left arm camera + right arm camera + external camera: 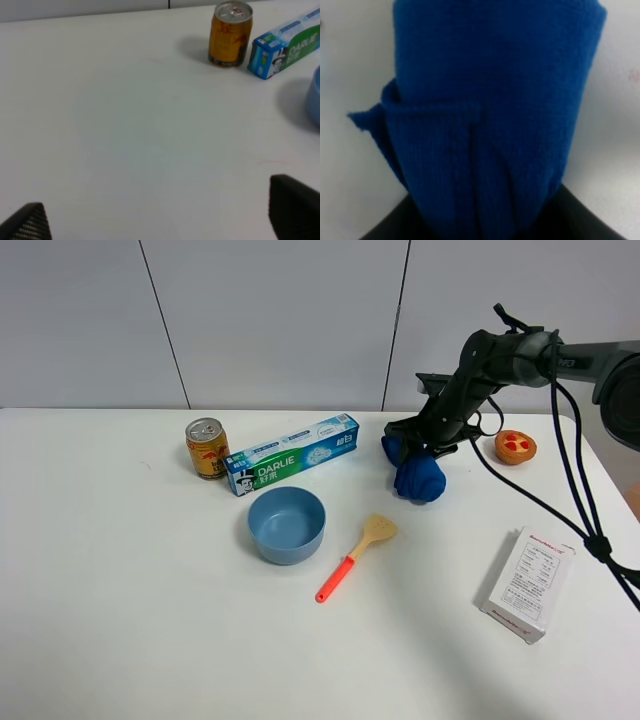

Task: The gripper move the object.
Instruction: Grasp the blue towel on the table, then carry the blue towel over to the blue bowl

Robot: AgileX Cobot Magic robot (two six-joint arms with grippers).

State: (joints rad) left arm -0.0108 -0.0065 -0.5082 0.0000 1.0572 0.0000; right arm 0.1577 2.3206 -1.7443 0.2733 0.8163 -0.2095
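The deep blue rolled cloth hangs bunched from my right gripper, at the back right of the table between the toothpaste box and the orange item. The black jaws are shut on its upper part. I cannot tell whether its lower end touches the table. In the right wrist view the cloth fills the picture, with dark gripper parts at its base. My left gripper is open and empty over bare table; only its two black fingertips show.
A light blue bowl sits mid-table. Behind it lie a toothpaste box and a yellow can. A spatula with a red handle lies right of the bowl. A white box lies front right. A small orange item sits back right.
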